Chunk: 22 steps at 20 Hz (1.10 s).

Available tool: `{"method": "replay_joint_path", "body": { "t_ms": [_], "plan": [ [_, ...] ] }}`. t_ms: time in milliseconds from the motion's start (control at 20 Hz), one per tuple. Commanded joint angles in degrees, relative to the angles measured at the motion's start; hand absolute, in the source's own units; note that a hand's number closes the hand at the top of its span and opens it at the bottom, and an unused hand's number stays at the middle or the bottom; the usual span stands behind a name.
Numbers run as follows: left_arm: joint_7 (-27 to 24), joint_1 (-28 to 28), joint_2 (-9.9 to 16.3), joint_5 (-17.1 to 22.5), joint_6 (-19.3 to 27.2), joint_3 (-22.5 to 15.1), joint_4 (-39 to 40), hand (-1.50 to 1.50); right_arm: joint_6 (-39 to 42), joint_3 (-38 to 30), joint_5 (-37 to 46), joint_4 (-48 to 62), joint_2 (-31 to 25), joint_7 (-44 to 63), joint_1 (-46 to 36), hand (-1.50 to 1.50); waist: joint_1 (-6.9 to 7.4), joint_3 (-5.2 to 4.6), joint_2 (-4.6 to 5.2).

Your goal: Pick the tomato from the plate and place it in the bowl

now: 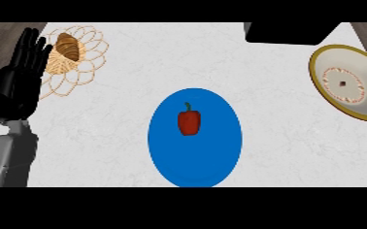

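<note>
- Head view: a red pepper point(189, 122) with a green stem, not a tomato, lies at the middle of the blue plate point(215, 167).
- It looks light, smooth and slippery; best grasped around its body.
- Bowl point(324, 58) sits far right.
- Left hand point(22, 77) rests open at the left edge, fingers straight, holding nothing.
- Right hand is out of view.
</note>
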Motion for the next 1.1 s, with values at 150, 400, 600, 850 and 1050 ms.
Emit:
{"method": "replay_joint_path", "body": {
  "t_ms": [150, 400, 600, 850, 1050],
  "plan": [
    [1.4, 2.1, 1.2, 0.9, -1.3, 0.9, -2.7, 0.00, -7.4, 4.8, 5.9, 5.7, 9.2, -1.6, -4.9, 1.50, -0.85, 0.04, -0.25],
    [-1.5, 0.0, -1.3, -1.4, 1.1, -0.2, 1.3, 0.00, -14.4, 6.0, 9.7, 12.8, 13.6, 4.0, -6.9, 1.50, -0.47, 0.08, 0.35],
    [0.8, -1.3, -0.5, 0.1, 0.7, 0.6, 0.0, 0.00, -15.2, 3.8, 8.2, 18.1, 16.7, 6.0, -6.9, -1.50, -0.47, 0.15, 0.36],
    [-1.6, 0.9, -1.5, -1.4, 0.7, -0.6, -0.5, 0.00, -10.0, -2.1, 2.1, 21.8, 18.2, 5.0, -10.0, -1.50, 0.05, 0.23, 0.57],
    [-1.4, 1.5, -0.8, -0.6, 0.0, 0.3, -0.4, 0.00, -12.2, -7.3, -3.0, 21.7, 18.8, 0.1, -8.7, -1.50, -0.82, 0.20, 0.23]
  ]
}}
